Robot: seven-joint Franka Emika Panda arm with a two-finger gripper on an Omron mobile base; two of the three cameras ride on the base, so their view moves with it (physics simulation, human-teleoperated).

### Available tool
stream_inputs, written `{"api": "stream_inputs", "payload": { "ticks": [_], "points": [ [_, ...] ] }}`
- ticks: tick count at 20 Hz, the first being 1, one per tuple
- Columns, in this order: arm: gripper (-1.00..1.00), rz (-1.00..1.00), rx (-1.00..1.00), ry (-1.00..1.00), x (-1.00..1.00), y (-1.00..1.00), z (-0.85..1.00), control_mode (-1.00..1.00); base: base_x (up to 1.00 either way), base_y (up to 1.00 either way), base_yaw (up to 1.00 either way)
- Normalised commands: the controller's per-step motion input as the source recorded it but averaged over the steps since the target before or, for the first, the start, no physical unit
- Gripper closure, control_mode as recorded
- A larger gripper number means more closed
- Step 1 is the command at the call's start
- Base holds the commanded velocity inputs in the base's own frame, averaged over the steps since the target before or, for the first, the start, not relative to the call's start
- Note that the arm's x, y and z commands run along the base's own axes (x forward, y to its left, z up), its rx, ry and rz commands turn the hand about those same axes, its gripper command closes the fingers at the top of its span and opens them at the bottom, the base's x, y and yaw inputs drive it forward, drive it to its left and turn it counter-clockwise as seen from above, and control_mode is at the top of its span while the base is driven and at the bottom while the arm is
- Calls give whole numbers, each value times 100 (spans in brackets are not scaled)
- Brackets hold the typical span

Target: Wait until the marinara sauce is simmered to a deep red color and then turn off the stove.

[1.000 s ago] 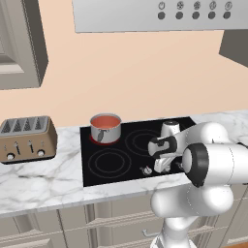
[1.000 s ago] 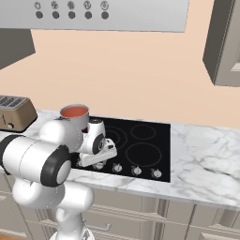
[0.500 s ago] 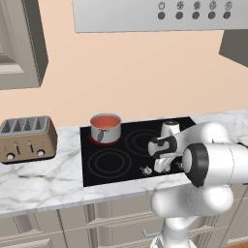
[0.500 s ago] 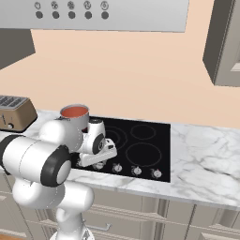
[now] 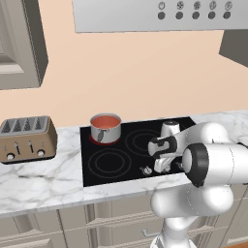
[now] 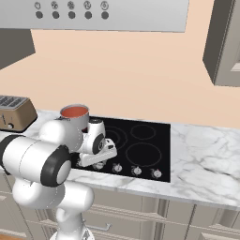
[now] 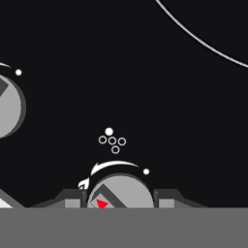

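On stove (image 5: 135, 155) rear-left burner — marinara sauce (image 5: 104, 122) orange-red in steel pan; tool (image 7: 121, 201) clamped on knob (image 7: 121, 193).

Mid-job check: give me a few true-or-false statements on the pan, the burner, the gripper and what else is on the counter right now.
1. The saucepan sits on the back left burner of the stove. True.
2. The sauce in it is pale yellow. False: it is orange-red.
3. The gripper is closed on a knob at the stove's front edge. True.
4. The ring under the pan is dark. False: it glows red.
5. A toaster stands on the counter right of the stove. False: it stands to the left.
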Motion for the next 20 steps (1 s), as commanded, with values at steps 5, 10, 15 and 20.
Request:
{"api": "stream_inputs", "payload": {
  "ticks": [5, 10, 15, 20],
  "points": [
    [100, 0, 0, 0, 0, 0, 0, -100, 0, 0, 0],
    [100, 0, 0, 0, 0, 0, 0, -100, 0, 0, 0],
    [100, 0, 0, 0, 0, 0, 0, -100, 0, 0, 0],
    [100, 0, 0, 0, 0, 0, 0, -100, 0, 0, 0]
  ]
}}
